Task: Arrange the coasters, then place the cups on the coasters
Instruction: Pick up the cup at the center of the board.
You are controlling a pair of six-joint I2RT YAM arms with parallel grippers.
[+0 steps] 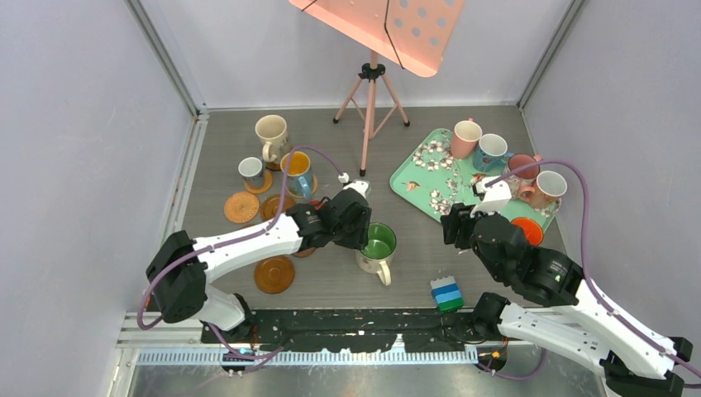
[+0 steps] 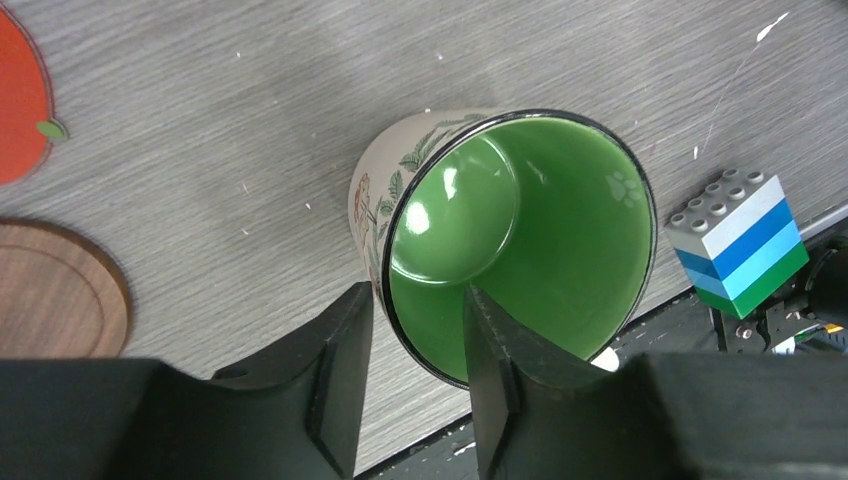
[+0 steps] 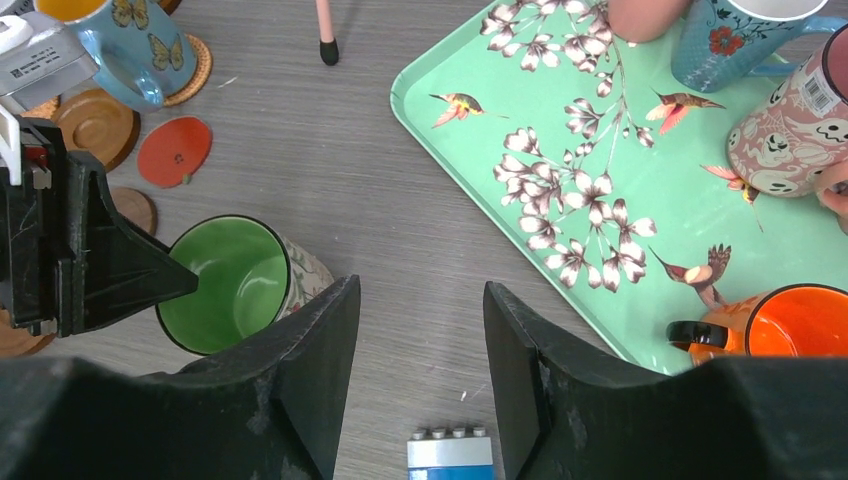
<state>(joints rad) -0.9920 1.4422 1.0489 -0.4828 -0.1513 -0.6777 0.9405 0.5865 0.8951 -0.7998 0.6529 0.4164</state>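
Cups, top view: a cream floral ceramic mug with a green inside [image 1: 379, 244] stands upright on the bare table near the middle, on no coaster. Three mugs sit on coasters at far left, and several more stand on the mint floral tray [image 1: 413, 178].
Coasters, top view: a brown grooved wooden disc [image 1: 274, 274] lies unoccupied near the mug's left, and an orange-tan disc [image 1: 241, 207] lies farther back.
Left gripper, top view: the left gripper [image 1: 357, 233] is at the mug's left rim.
Left wrist view: its fingers straddle the mug wall, one outside and one inside. Green shows between the inner finger and the wall, so they are spread, not pinching.
Right wrist view: the right gripper [image 3: 420, 290] hovers over bare table between mug and tray, fingers spread, holding nothing.
Step in hand: probably grasping the green-lined mug.
Next move: likely pinch the wall firmly, turn the mug where it stands, then let go. A rim grip may let it tilt.
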